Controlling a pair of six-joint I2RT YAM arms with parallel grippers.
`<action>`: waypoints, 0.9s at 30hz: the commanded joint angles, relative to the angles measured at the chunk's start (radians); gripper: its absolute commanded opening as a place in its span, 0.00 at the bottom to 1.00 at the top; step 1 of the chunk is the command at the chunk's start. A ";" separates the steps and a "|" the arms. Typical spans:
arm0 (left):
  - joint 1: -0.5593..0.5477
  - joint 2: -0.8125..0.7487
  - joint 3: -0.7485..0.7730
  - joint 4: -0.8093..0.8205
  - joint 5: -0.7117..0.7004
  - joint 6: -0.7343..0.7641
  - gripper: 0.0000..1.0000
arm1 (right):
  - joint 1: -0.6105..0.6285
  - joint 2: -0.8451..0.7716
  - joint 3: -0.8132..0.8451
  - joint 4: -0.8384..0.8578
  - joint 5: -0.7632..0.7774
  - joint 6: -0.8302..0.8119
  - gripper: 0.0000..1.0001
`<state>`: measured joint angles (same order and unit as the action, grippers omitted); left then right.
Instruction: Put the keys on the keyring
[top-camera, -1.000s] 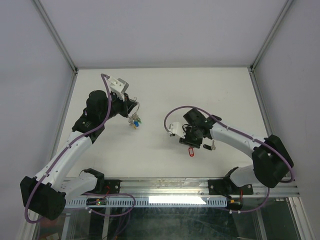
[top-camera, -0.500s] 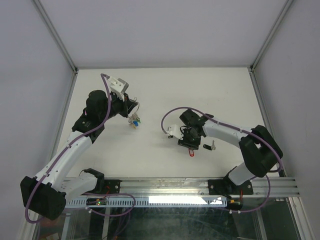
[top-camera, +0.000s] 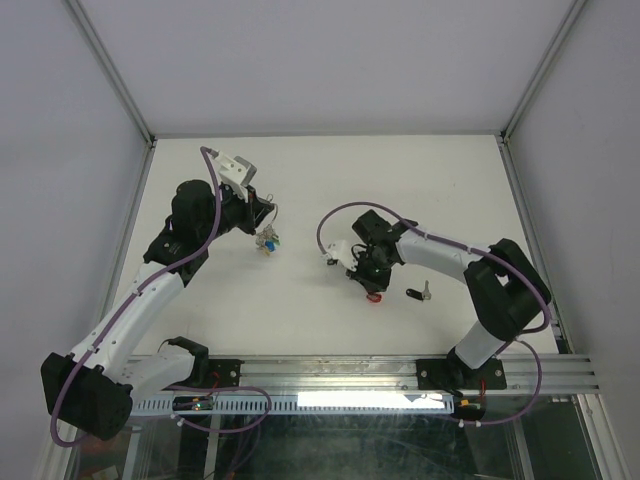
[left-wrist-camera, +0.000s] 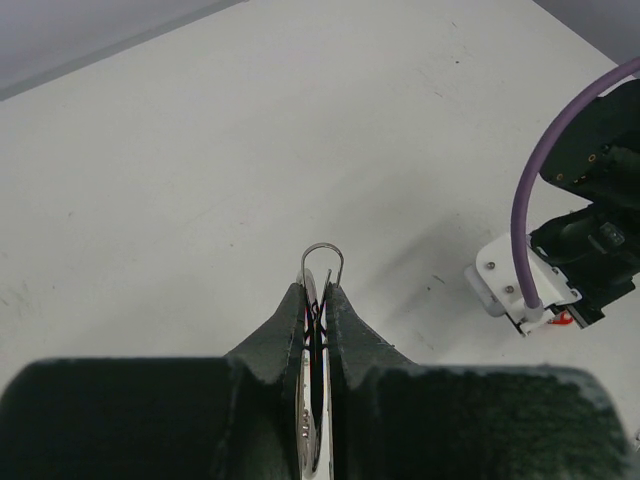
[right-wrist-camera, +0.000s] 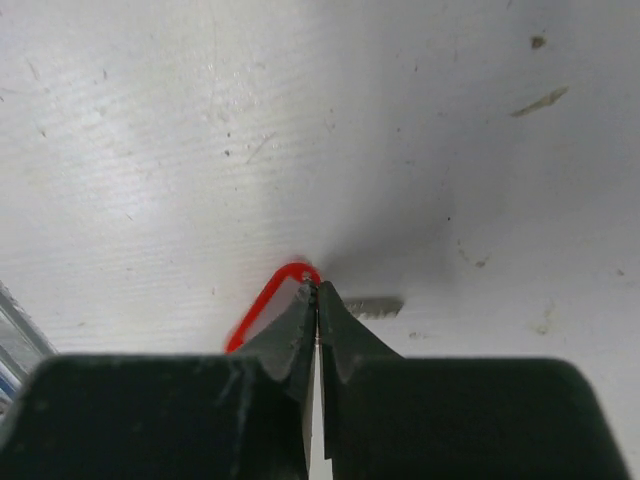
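From above, your left gripper (top-camera: 267, 228) is clamping the keyring (top-camera: 268, 241). Your right gripper (top-camera: 372, 286) is bearing down on the red-tagged key (top-camera: 374, 297), well to the ring's right.

On the left wrist, the ring's wire is poking out beyond clenched jaws.

On the right wrist, shut tips are pinching the key's head, and its blade (right-wrist-camera: 376, 305) is lying crosswise, pointing right.

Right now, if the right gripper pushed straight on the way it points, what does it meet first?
The red-tagged key, sitting at the tips of its closed fingers, then the table right behind it. The gap to the table is unclear.
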<state>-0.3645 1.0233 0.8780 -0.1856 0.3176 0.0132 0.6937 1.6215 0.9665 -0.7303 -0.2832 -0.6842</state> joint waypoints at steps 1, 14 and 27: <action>0.011 -0.008 0.013 0.083 0.018 -0.010 0.00 | 0.014 0.021 0.061 0.061 -0.086 0.142 0.01; 0.013 -0.006 0.012 0.083 0.023 -0.012 0.00 | -0.038 0.031 0.205 -0.036 -0.016 0.417 0.00; 0.016 -0.004 0.012 0.082 0.025 -0.012 0.00 | -0.057 0.097 0.182 -0.027 -0.100 0.395 0.50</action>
<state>-0.3641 1.0279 0.8780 -0.1852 0.3180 0.0132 0.6426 1.6775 1.1339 -0.7681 -0.3283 -0.2871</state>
